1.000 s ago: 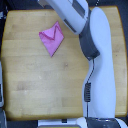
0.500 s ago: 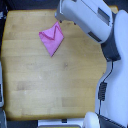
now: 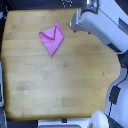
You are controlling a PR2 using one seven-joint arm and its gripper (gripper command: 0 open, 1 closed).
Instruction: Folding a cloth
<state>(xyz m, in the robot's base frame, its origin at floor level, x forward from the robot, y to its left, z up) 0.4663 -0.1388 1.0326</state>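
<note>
The pink-magenta cloth (image 3: 52,39) lies flat on the wooden tabletop (image 3: 60,85), in the upper middle of the exterior view. It is a folded wedge with its point toward the bottom. A bulky white arm segment (image 3: 102,27) reaches in from the exterior view's right, and its near end hangs just right of the cloth without touching it. A grey joint (image 3: 90,5) at the top edge leads out of frame. I cannot see the gripper's fingers.
The robot's white body and a dark cable (image 3: 116,95) stand along the table's right edge. A round white part (image 3: 100,120) sits at the bottom right. Dark floor borders the table at the left.
The arm has swung toward the exterior view's right, away from the cloth. The cloth has not moved.
</note>
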